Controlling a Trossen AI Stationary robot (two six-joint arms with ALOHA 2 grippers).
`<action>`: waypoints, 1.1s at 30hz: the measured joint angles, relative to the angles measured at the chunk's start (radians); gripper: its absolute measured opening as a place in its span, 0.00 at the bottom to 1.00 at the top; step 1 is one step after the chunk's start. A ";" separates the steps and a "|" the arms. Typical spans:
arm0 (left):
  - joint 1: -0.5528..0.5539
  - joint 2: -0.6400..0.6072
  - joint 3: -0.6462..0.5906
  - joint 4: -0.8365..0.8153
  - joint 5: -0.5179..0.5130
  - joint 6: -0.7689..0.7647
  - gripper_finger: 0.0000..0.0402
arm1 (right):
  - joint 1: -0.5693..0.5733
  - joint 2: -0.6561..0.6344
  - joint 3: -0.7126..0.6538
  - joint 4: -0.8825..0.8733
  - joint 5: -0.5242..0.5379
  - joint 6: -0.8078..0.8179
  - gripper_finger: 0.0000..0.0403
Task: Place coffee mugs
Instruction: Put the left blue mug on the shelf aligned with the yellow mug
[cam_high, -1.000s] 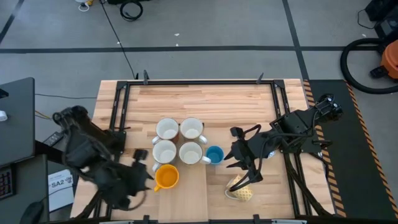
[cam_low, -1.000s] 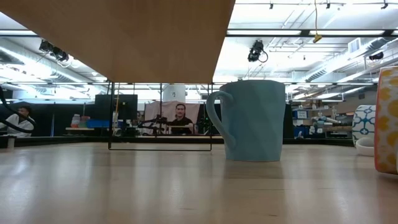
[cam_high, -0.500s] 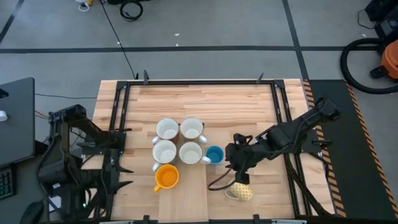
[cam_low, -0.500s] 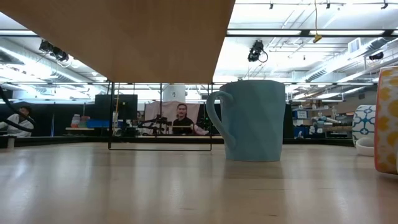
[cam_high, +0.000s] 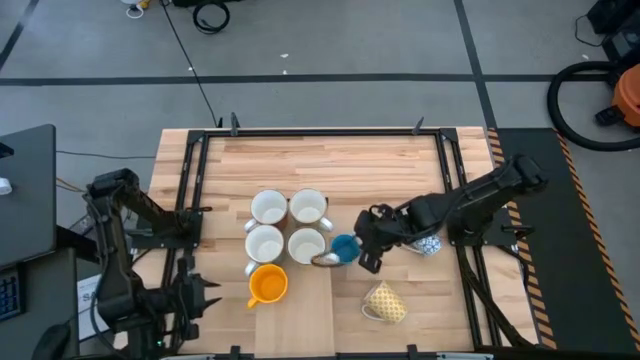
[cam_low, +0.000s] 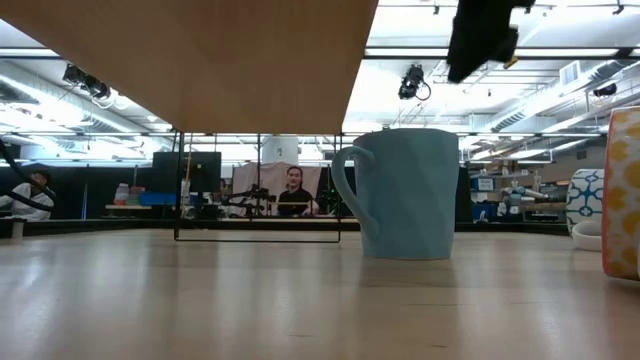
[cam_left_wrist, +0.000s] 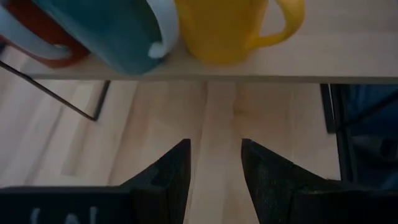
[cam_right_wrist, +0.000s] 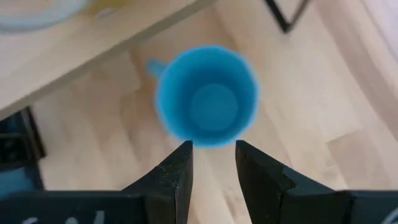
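Observation:
The bright blue mug (cam_high: 344, 248) (cam_low: 405, 195) (cam_right_wrist: 207, 96) stands upright on the table, beside a raised wooden shelf (cam_high: 325, 290). On the shelf stand several white-looking mugs (cam_high: 268, 208) and an orange one (cam_high: 267, 285). My right gripper (cam_high: 362, 256) (cam_right_wrist: 213, 155) is open and hovers well above the blue mug's rim, pointing down and touching nothing. The yellow patterned mug (cam_high: 386, 303) seems to lie on its side near the table's near edge. The blue-and-white mug (cam_high: 428, 243) sits beside the right arm. My left gripper (cam_high: 205, 296) (cam_left_wrist: 216, 162) is open, at the table's near-left corner.
Black metal frame rails (cam_high: 190, 190) run along the table's left, right and far sides. The shelf's underside (cam_low: 200, 60) hangs over the table in the low view. Bare wood lies toward the far edge (cam_high: 340, 160). People sit in the room beyond (cam_low: 290, 190).
My right gripper has moved from over the yellow patterned mug toward the table's far edge and left, and now hangs over the blue mug. My left gripper has drawn back from beside the orange mug toward the near-left corner. The blue-and-white mug has come into sight.

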 joint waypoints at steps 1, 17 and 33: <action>0.000 0.000 -0.016 0.023 0.000 -0.001 0.37 | -0.014 0.000 -0.006 0.001 0.000 0.006 0.31; 0.001 0.000 -0.052 0.090 0.000 -0.002 0.37 | -0.118 0.000 -0.147 0.148 -0.008 0.025 0.31; 0.001 0.000 -0.052 0.098 0.000 -0.003 0.37 | -0.117 -0.001 -0.300 0.383 -0.010 0.026 0.31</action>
